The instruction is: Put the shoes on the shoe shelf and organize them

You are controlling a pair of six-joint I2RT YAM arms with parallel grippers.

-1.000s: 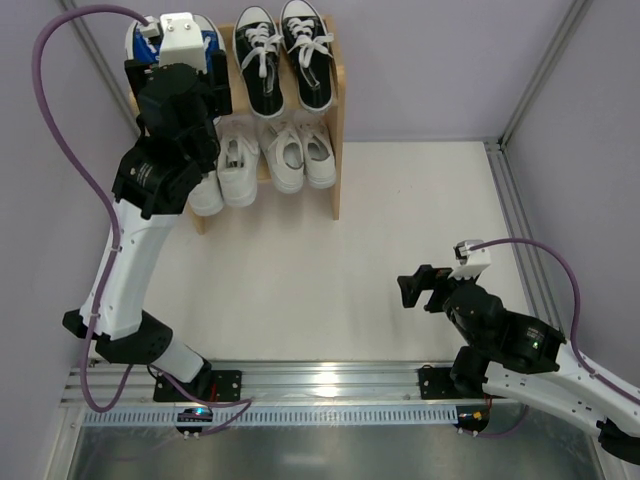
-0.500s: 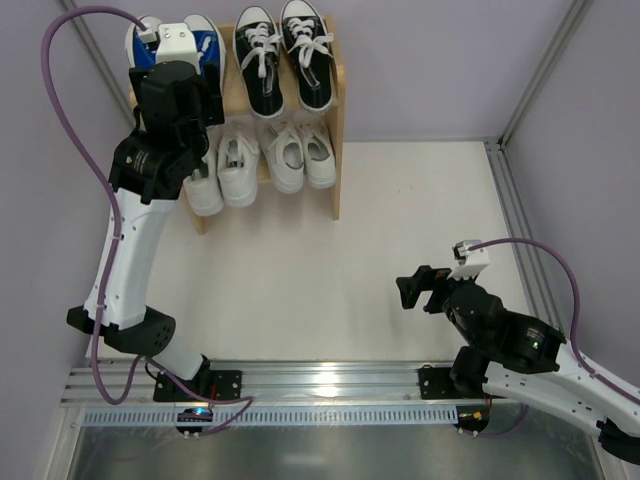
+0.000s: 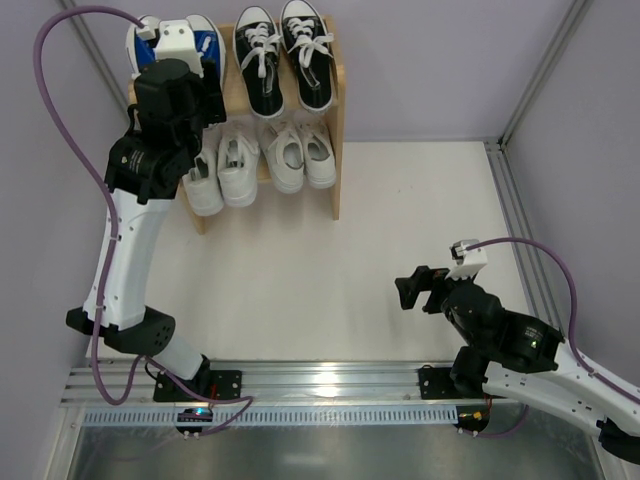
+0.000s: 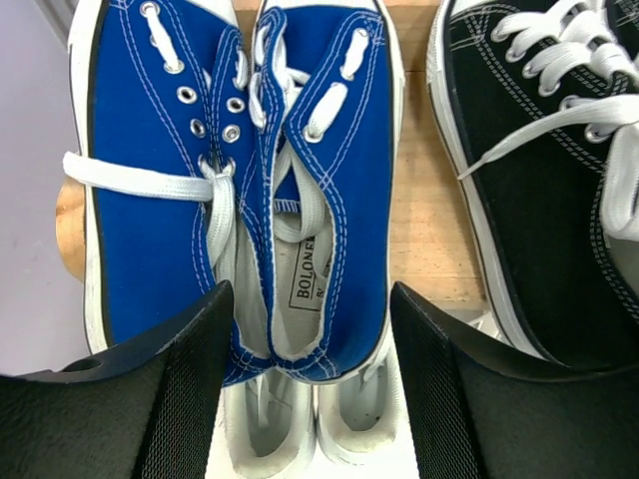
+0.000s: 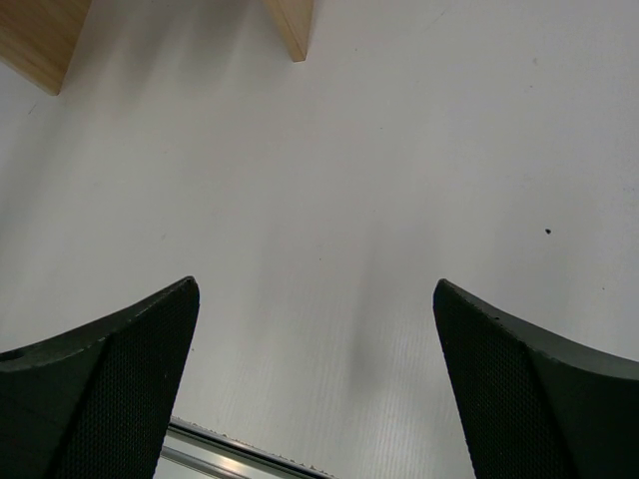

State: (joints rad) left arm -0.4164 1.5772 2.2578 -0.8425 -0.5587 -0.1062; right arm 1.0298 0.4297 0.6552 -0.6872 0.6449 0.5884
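Note:
The wooden shoe shelf stands at the back left. Its top tier holds the blue pair and the black pair. Two white pairs sit on the lower tier. My left gripper hovers over the blue shoes' heels, its fingers astride the right blue shoe with a gap on the right side. The black shoe lies to its right, and white heels show below. My right gripper is open over bare table.
The shelf's feet show at the top of the right wrist view. A metal rail runs along the near edge. Purple walls and a frame post enclose the table. The left arm's purple cable loops beside the shelf.
My left arm has dropped slightly over the blue pair, and its jaws have narrowed. The right arm has not moved.

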